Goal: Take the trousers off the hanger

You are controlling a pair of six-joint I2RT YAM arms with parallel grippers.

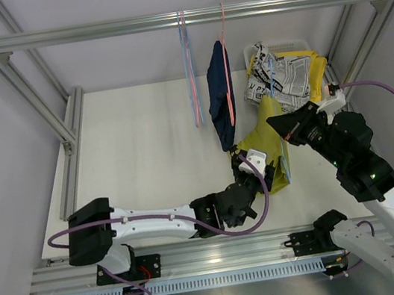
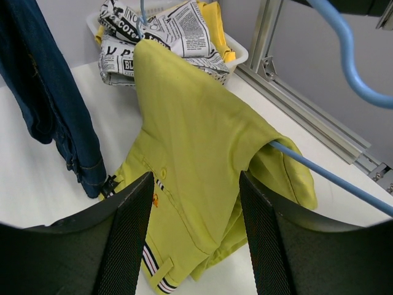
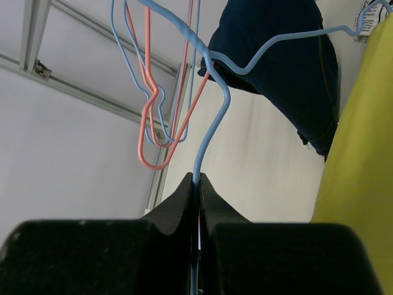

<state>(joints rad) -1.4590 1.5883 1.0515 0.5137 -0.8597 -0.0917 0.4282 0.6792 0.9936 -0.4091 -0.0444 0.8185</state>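
Your white table (image 1: 144, 149) sits inside an aluminium frame (image 1: 161, 22). Your right gripper (image 3: 198, 181) is pinched tight on the blue hanger (image 3: 215, 123), which carries the mustard-olive trousers (image 2: 196, 123); their lower end rests on the table. Your left gripper (image 2: 195, 178) hovers low with its jaws spread, facing them.

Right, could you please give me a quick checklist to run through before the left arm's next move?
1. Right gripper shut on the blue hanger: ok.
2. Left gripper open: ok.
3. Mustard trousers in front of the left gripper: ok.
4. Cloth pinched between the left fingers: not ok, nothing gripped yet.
5. Trousers off the hanger: not ok, draped over its bar.
6. Navy trousers apart from the mustard pair: cannot tell, hems sit close.
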